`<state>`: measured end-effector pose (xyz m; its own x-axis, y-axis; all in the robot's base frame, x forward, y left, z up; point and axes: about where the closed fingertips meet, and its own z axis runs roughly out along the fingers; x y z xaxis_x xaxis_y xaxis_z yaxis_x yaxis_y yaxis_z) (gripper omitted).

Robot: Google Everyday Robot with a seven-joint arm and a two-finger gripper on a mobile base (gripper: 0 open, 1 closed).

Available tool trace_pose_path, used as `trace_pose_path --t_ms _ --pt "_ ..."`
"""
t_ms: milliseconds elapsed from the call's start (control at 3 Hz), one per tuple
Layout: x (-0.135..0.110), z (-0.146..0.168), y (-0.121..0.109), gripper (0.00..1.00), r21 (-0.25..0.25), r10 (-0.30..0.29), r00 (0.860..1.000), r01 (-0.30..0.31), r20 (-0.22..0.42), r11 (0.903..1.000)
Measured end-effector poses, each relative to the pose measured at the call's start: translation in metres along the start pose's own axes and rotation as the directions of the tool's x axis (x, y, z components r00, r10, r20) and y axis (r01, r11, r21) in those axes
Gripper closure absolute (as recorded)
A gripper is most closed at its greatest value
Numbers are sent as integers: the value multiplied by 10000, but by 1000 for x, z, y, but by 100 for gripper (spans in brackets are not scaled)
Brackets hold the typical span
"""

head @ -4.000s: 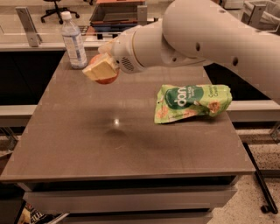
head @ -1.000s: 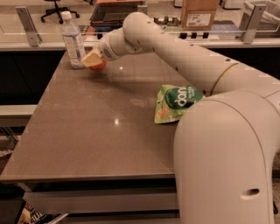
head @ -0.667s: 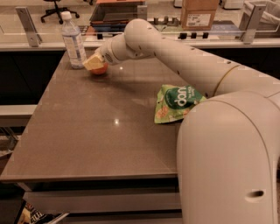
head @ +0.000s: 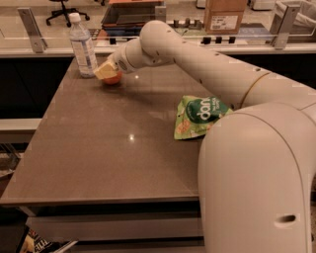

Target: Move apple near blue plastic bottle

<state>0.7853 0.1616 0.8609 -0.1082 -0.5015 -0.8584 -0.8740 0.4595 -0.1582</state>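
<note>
The claw point(head: 107, 73) is at the far left part of the counter point(head: 98, 148), letting go of the apple point(head: 113, 79). A pale yellow pad covers the apple's top and left side, so only its orange lower right part shows. The apple sits low, right at the counter's surface; whether it rests there cannot be told.

The bottle point(head: 83, 47) stands upright just left of the apple, near the counter's far left corner, with its white cap on and taller than the apple. The claw's tip comes right up to the bottle's base; whether they touch cannot be told.

The arm point(head: 197, 54) runs from the claw rightward and nearer, across the far side of the counter, to the robot's large white body point(head: 256, 183) at the near right. A green bag point(head: 197, 116) lies flat on the right part of the counter, well apart from the apple, its right edge hidden behind the body.

Beyond the counter, a cardboard box point(head: 224, 15) stands on a far ledge.
</note>
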Motion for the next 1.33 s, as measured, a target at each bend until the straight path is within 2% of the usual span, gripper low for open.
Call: trace_pose_path --t_ms 667,1000,1333 --pt "0 0 0 15 -10 0 10000 0 -3 10000" --pt "0 0 0 0 -12 0 10000 0 -3 10000" --pt "0 1 1 0 -13 0 10000 0 -3 10000"
